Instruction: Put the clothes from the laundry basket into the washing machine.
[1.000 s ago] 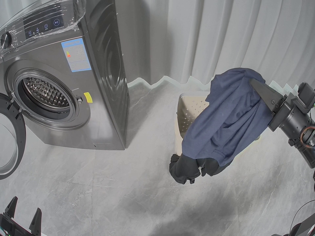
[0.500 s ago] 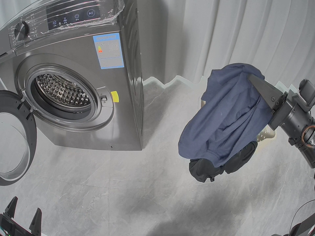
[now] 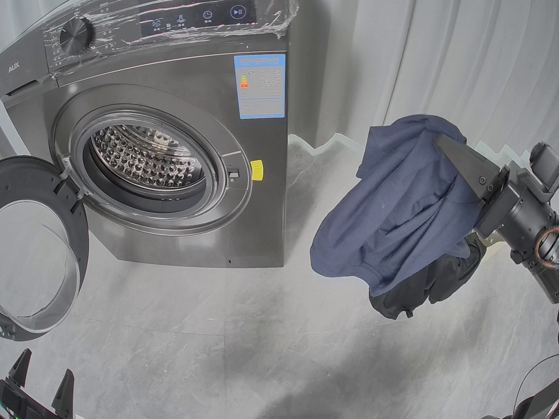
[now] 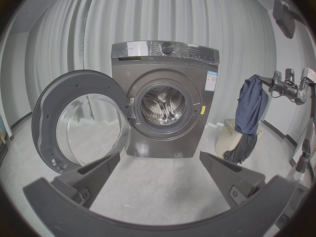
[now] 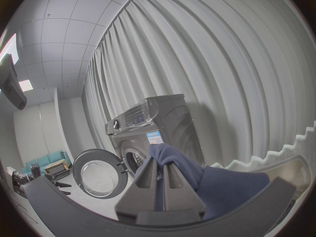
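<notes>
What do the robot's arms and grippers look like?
The left gripper and right gripper each have two matte dark grey, wedge-shaped fingers tapering to points, fixed with small screws. The left's inner pads are ribbed. The right arm is black, built of chunky cylindrical segments, with orange wiring showing at one joint.

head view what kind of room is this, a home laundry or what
Probably a staged lab or demo space, not a home: the washing machine has plastic film over its control panel, pleated white curtains line the room, and the ceiling is office-style tiles.
</notes>
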Controlling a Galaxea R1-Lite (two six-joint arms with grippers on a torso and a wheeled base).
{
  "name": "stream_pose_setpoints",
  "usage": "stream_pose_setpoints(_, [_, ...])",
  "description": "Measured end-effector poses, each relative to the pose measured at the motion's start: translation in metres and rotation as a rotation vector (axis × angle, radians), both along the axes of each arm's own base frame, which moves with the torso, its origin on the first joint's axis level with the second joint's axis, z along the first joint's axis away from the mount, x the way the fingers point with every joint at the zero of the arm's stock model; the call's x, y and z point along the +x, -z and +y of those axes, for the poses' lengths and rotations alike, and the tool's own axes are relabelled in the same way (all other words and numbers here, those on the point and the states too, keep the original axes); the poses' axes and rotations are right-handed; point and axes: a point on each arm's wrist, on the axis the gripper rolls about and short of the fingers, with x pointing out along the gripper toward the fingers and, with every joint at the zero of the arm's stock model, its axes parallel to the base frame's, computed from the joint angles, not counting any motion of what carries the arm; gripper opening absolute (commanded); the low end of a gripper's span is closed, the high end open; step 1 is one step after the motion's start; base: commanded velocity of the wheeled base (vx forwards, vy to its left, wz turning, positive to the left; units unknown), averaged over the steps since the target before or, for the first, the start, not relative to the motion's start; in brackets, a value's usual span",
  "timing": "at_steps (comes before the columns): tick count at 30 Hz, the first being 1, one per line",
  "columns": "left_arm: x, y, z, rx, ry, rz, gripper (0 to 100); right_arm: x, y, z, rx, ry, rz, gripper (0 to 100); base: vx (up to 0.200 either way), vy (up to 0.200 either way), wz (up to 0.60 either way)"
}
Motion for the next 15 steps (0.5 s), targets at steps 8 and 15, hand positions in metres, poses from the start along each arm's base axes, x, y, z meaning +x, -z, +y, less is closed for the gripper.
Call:
stream_pose_setpoints(8, [0.0,0.0,0.0,-0.002,0.0,0.0,100,-0.0021,0.001,0.0023,-0.001,-0.016,0.003,0,0.0,0.15,0.0])
stream_pose_setpoints(15, [0.0,0.0,0.0,-0.003,0.0,0.0,100,-0.0012,0.0023,0.0019,-0.004,-0.012,0.007,0,-0.086,0.0,0.0])
